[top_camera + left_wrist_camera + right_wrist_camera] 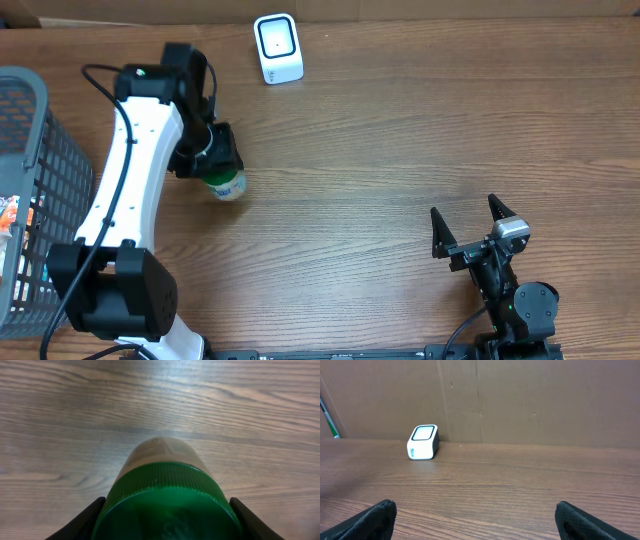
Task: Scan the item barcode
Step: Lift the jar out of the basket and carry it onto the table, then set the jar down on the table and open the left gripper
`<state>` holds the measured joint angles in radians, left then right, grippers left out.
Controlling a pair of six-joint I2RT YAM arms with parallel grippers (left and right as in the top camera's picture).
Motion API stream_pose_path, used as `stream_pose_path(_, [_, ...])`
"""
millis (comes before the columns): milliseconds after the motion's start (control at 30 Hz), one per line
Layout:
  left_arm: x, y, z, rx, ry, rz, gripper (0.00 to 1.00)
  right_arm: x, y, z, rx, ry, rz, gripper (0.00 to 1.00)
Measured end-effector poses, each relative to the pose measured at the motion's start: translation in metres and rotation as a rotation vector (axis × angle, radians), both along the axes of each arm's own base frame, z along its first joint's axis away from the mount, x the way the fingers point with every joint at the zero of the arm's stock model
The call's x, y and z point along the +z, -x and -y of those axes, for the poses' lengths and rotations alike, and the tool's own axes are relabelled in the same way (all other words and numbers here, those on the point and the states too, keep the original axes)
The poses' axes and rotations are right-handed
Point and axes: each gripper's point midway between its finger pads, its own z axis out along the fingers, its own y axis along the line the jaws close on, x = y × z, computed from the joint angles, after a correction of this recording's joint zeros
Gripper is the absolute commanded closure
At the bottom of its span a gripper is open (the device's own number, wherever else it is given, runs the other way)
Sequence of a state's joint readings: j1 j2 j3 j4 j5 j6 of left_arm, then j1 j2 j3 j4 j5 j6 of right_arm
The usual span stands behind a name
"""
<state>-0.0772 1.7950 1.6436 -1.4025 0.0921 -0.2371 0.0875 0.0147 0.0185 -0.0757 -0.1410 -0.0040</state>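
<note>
Brown wood-grain desk (400,130), cardboard wall (520,400) behind: the left claw (218,160) pinches a green-capped clear plastic jar (227,185) near the white box-shaped barcode scanner (277,47); right claw (468,228) spread, idle. Gripped at the cap, the jar could swivel, turning its barcode away from the scanner

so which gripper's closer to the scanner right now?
Left. The left gripper, clamped on the green-capped bottle, sits in front of the scanner, slightly to its left. The right gripper is open, far off by the table's near right edge.
</note>
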Motion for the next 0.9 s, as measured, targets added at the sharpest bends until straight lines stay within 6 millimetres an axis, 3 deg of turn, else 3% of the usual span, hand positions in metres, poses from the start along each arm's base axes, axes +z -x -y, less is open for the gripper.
stream_pose_path(167, [-0.041, 0.007, -0.001, 0.011, -0.002, -0.029, 0.60, 0.000, 0.000, 0.000, 0.000, 0.000, -0.001, 0.00])
stream_pose_path(400, [-0.078, 0.019, -0.002, 0.019, -0.005, -0.056, 0.60, 0.000, 0.000, 0.000, 0.000, 0.000, 0.000, 0.00])
stream_pose_path(600, [-0.092, 0.019, -0.001, 0.019, -0.003, -0.043, 0.60, 0.000, 0.000, 0.000, 0.000, 0.000, 0.000, 0.00])
stream_pose_path(900, [-0.094, 0.015, -0.001, 0.019, 0.002, 0.021, 0.60, 0.000, 0.000, 0.000, 0.000, 0.000, 0.000, 0.00])
